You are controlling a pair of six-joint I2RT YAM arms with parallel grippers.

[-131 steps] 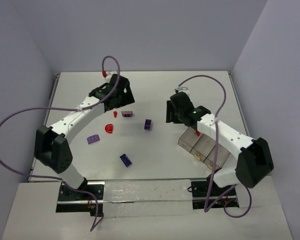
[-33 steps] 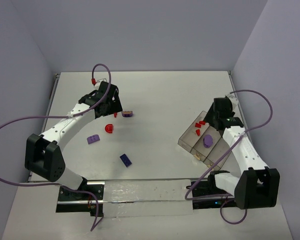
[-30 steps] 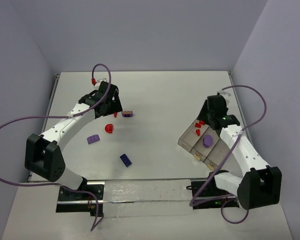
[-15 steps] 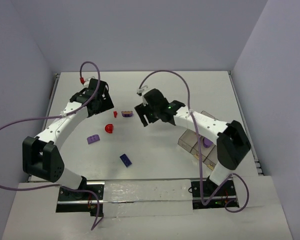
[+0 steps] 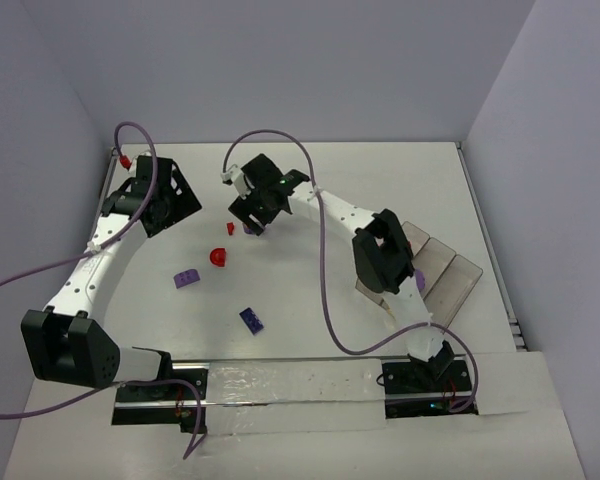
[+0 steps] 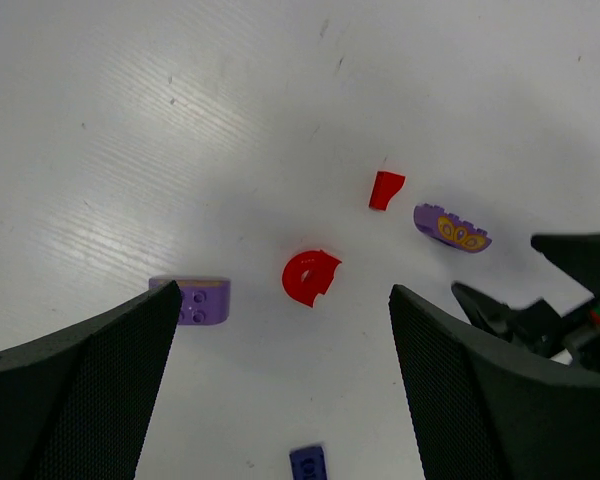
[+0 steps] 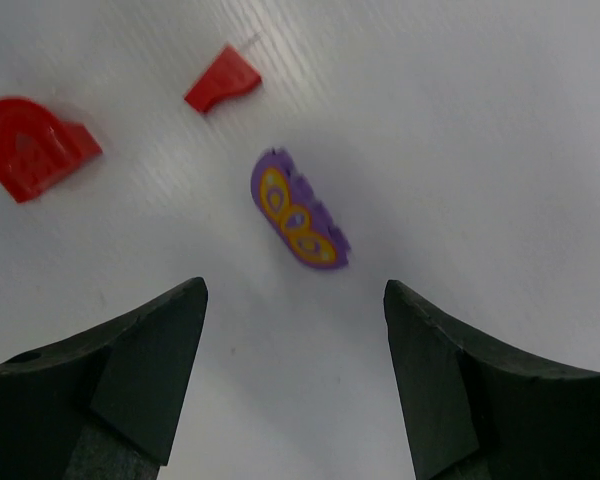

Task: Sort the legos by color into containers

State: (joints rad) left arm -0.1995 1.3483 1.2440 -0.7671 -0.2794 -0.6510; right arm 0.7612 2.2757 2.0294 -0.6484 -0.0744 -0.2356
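My right gripper is open and empty, just above a purple brick with yellow studs. A tiny red piece and a red half-disc lie beside it. A light purple brick and a dark blue brick lie nearer. My left gripper is open and empty, high at the far left. The smoky tray sits at the right, partly hidden by the right arm.
The right arm stretches across the table from its base to just left of the middle. Purple cables loop above both arms. The right gripper's fingers show at the right edge of the left wrist view. Walls enclose the table on three sides.
The right arm has swung from the tray at the right to above the purple and yellow brick. The left arm has drawn back to the far left.
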